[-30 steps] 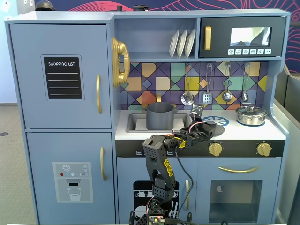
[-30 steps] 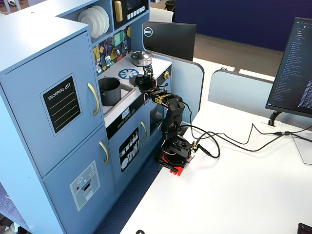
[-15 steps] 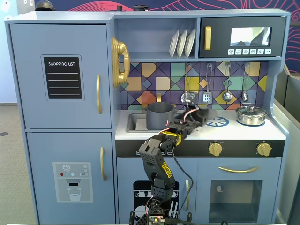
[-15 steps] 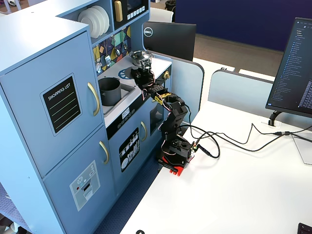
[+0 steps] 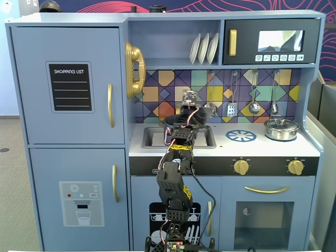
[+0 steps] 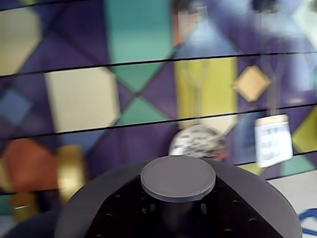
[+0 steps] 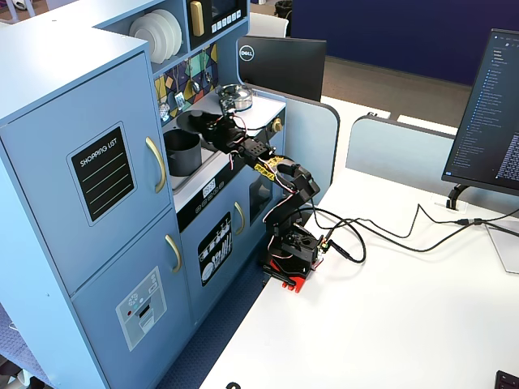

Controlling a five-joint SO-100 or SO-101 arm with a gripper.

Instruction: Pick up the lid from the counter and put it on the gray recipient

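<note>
The arm reaches up from the table to the toy kitchen's counter (image 5: 262,148), and its gripper (image 7: 212,123) carries the lid (image 7: 195,121) in the air. In the angled fixed view the dark disc hangs roughly level just above the gray recipient (image 7: 182,152), which stands in the sink recess (image 5: 152,137). Seen from the front, the lid (image 5: 176,121) and the arm cover most of the pot, so whether the two are squarely in line cannot be told from there.

The wrist view fills its lower half with the lid (image 6: 89,213), its small round knob (image 6: 178,177) standing up at the centre. The dark gripper fingers are visible at the knob, and the disc is clear of any surface and rides with the wrist — so the jaws are judged to be clamped on it, by the knob at its centre.

Holding the lid flat and knob-up makes sense: it can come straight down onto the pot's open mouth without tipping. The pot sits low in the recess, close to the backsplash (image 5: 168,86), which leaves little room behind it. What remains is to centre the disc over the rim, lower it and let go — a skewed drop would leave it resting on one edge.

The shiny silver pot (image 5: 281,129) and the printed burner (image 5: 241,135) stand side by side at the right of the front view.
</note>
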